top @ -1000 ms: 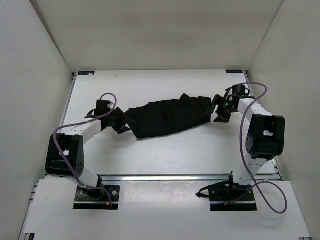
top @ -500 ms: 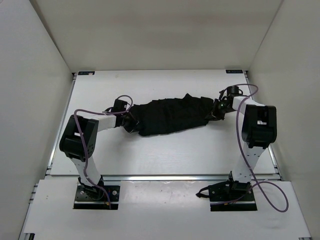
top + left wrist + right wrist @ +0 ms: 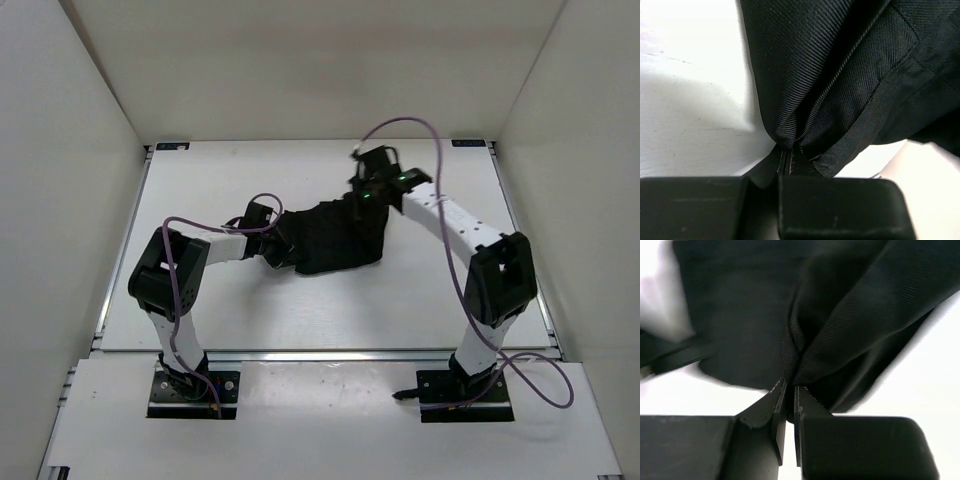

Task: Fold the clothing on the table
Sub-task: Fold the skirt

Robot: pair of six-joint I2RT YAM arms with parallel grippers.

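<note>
The clothing [image 3: 335, 242] lay bunched in a dark heap near the middle of the table [image 3: 300, 315]. The left gripper [image 3: 277, 240] was a little to the left of the table's middle, its jaws pressed together on a gathered edge of the fabric. The right gripper [image 3: 361, 197] was a little beyond the table's middle, toward the far side, and its jaws pinched a fold of the same cloth.
</note>
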